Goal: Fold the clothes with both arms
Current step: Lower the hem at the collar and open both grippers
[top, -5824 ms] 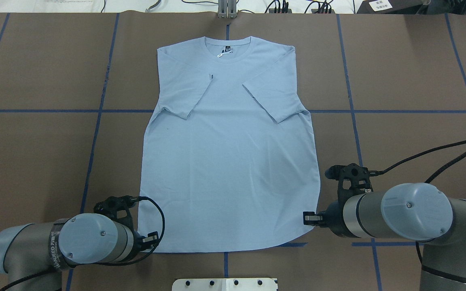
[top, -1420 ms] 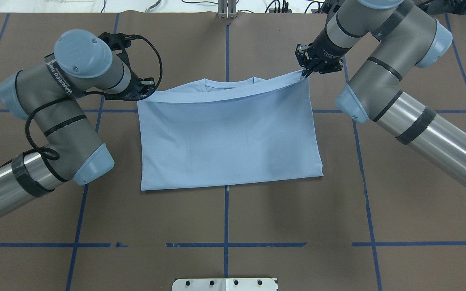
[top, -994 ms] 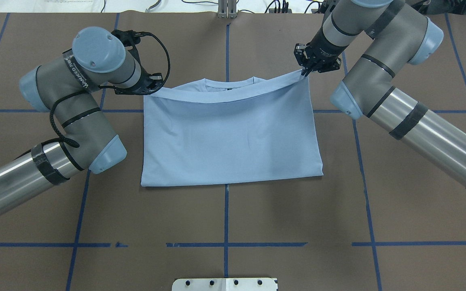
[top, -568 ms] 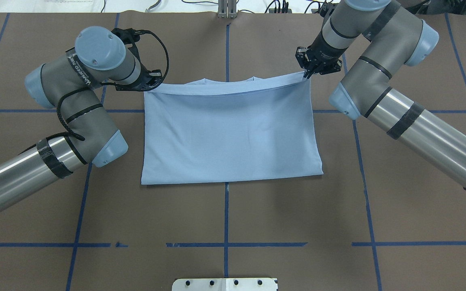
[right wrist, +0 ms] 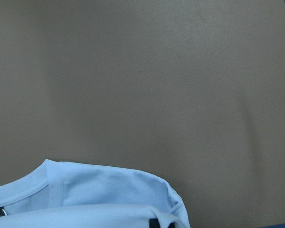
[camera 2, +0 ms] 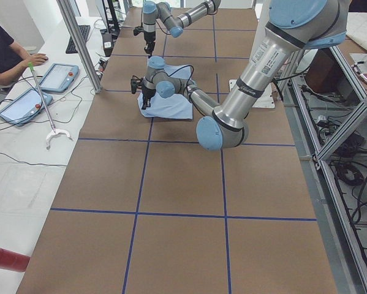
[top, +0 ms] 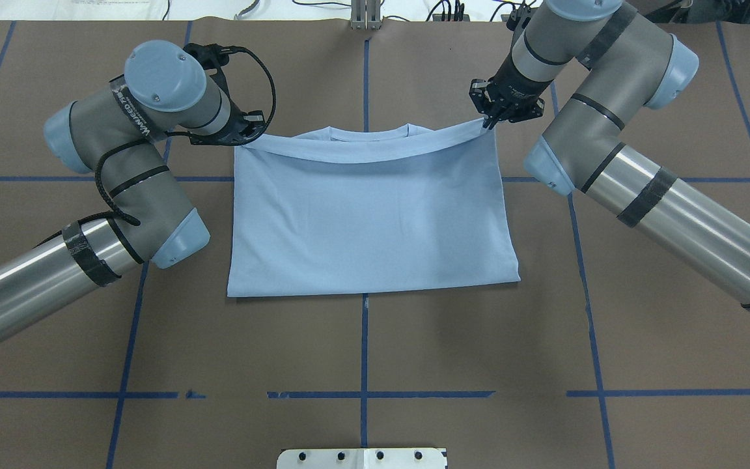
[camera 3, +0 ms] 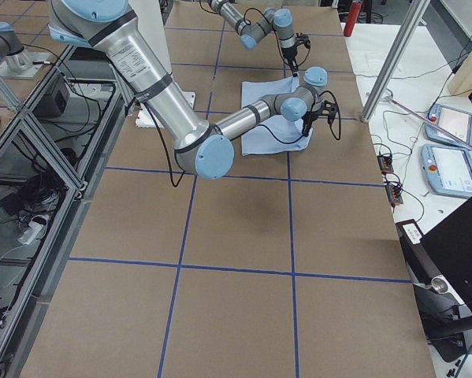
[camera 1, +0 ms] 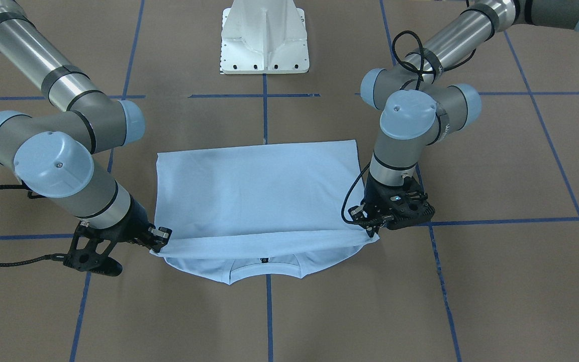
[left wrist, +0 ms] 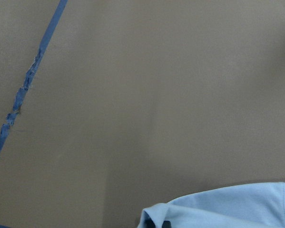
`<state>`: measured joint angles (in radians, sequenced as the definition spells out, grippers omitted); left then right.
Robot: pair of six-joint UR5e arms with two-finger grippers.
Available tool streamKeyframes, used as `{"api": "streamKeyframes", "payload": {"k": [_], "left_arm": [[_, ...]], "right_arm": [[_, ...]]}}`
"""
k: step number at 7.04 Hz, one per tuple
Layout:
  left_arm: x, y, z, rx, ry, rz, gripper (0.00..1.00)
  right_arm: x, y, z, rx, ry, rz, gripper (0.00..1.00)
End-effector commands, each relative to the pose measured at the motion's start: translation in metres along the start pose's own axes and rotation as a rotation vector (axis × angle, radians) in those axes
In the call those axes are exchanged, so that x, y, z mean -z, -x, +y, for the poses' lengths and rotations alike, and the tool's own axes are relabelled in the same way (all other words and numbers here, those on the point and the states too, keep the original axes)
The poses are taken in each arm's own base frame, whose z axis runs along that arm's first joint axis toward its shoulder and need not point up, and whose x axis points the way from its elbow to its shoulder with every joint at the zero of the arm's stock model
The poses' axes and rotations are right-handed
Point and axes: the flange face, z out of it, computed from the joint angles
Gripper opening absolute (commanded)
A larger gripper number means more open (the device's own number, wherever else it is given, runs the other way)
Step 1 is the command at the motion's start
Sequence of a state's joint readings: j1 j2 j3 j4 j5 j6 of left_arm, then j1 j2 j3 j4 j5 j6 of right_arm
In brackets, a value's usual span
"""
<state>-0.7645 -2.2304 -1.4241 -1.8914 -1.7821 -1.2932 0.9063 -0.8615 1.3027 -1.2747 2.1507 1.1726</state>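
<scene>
Fingers first. Your left gripper (top: pixel 247 133) has its fingers pinched together on the left corner of the hem (top: pixel 365 153). Your right gripper (top: pixel 489 121) is clamped the same way on the other corner. Each wrist view shows a broad stretch of blue cloth at its bottom edge, and I'd judge both bites shallow. Don't tug.

Between the two grips the hem hangs as a raised band, dipping a little in the middle. Just past it the collar (camera 1: pixel 264 270) pokes out, flat on the table (top: pixel 414 345).

The T-shirt (top: pixel 368 221) is doubled over itself mid-table, lower half on top, with the crease on your side.

The step in hand looks like setting that hem down to finish the half fold. Here is how I'd do it well:

- Draw the two arms slightly apart first to take out the sag.
- Lower both corners together and level.
- Land the hem parallel to the crease, short of the collar or right at it, but equal on both sides.
- Open both grippers at the same instant and only once the cloth rests.
- Pull straight up so neither fingertip drags a corner back.

Watch the right-hand corner, where the cloth bunches at the grip.
</scene>
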Motion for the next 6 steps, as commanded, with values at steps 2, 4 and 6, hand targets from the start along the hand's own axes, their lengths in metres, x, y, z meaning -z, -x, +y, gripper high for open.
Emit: {"api": "streamKeyframes", "payload": {"k": [2, 4, 6], "left_arm": [[0.000, -0.001, 0.001, 0.000, -0.001, -0.001, 1.00], [0.017, -0.008, 0.002, -0.004, -0.008, 0.025, 1.00], [0.064, -0.015, 0.008, 0.001, -0.014, 0.044, 1.00]], "right_arm": [[-0.004, -0.005, -0.001, 0.040, -0.011, 0.014, 1.00], [0.005, -0.001, 0.011, 0.057, -0.014, -0.011, 1.00], [-0.004, -0.037, 0.118, 0.139, -0.003, -0.027, 1.00]]}}
